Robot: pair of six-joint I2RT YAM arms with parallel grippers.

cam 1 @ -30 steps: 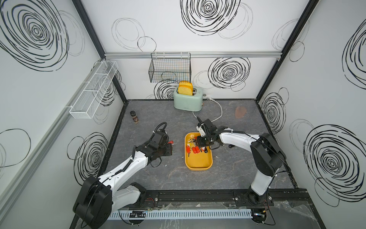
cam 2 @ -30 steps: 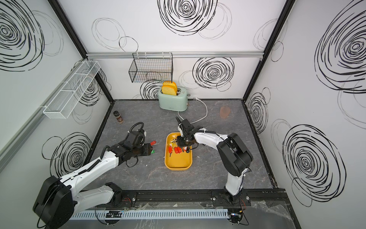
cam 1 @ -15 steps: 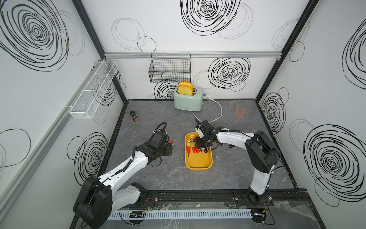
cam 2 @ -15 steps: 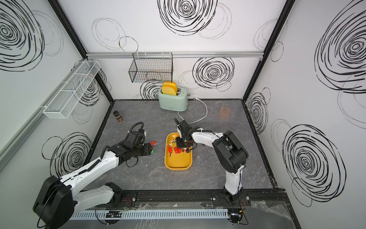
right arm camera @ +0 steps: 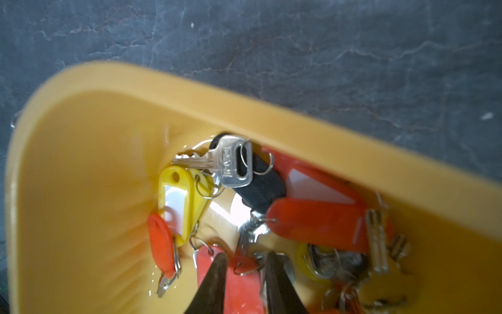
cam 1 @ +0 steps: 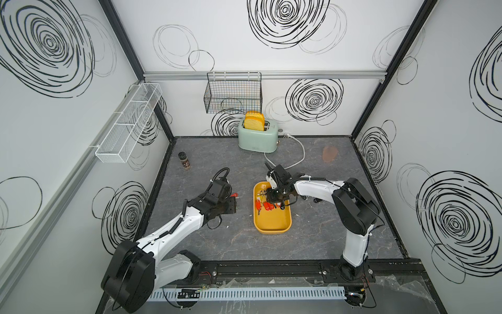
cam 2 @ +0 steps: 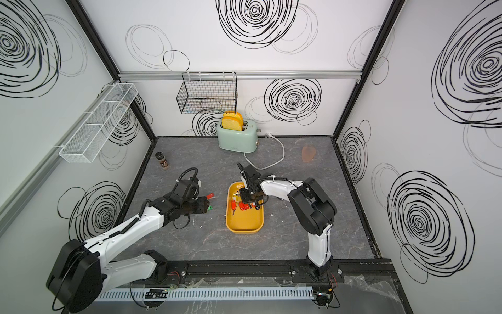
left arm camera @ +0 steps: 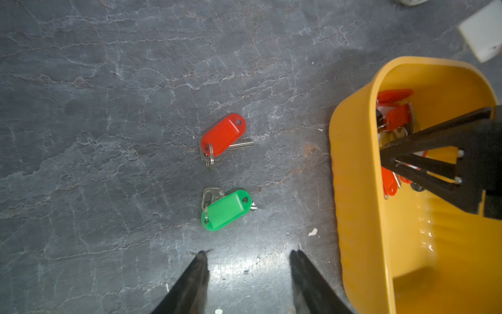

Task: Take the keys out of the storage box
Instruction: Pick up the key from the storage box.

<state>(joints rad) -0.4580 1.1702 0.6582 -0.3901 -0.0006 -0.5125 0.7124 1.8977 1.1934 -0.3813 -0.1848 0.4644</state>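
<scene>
**Fig.** Key removal, mid-task. The right gripper (right arm camera: 245,255) reaches into the shallow mustard-yellow plastic storage box (right arm camera: 81,176), tips down among the keys (right arm camera: 235,168), which are small silver metal ones on rings w/ oblong plastic tags. Its jaws stand narrowly apart w/ a red oblong tag (right arm camera: 239,288) and its ring between them. Whether they already pinch it cannot be told. Beyond the tips lie a yellow tag (right arm camera: 176,201), a black tag (right arm camera: 260,185) and more red ones, i.e. most of the heap lies in the box.

The left gripper (left arm camera: 248,258) hovers over the grey stone-patterned tabletop (left arm camera: 108,95), jaws apart and empty. Just ahead of its tips lie two keys already out, a red-tagged key (left arm camera: 224,134) and a green-tagged key (left arm camera: 226,209). The box is close at its side.

Step in hand, as judged: grasping the next key. The next move calls for a firm pinch on tag or ring, then a straight lift, since neighbouring rings look entangled and may trail along.
</scene>
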